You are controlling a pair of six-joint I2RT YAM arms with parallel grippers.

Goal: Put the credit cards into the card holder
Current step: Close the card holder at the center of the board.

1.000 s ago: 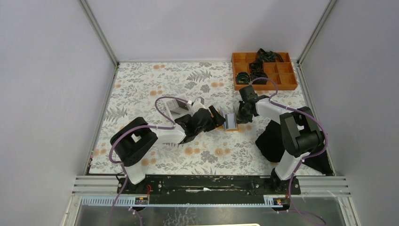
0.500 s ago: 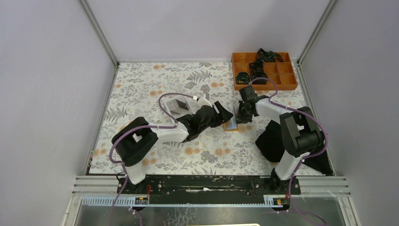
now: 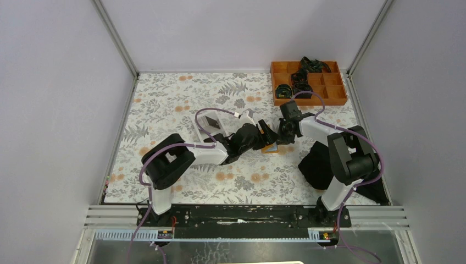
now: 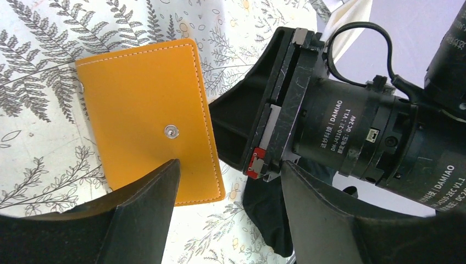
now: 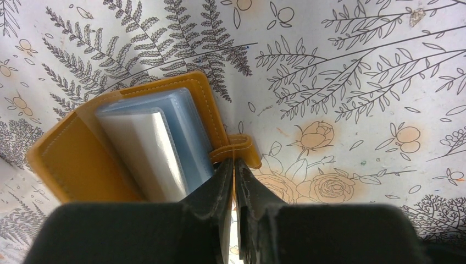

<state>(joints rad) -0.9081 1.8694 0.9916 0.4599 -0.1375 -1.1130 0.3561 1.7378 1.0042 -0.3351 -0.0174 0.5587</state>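
The holder [image 5: 66, 159] lies part-open on the floral mat [image 5: 351, 66] between both grippers, with pale sheets [image 5: 148, 148] showing inside. The right gripper [image 5: 233, 165] pinches its clasp tab [image 5: 244, 149] — jaws almost together — while the left gripper [image 4: 228, 168] hangs over its snap face, fingers spread wide.

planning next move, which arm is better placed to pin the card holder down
Left: the left tool hangs open over the card holder's orange face; the right tool is shut on its clasp tab.
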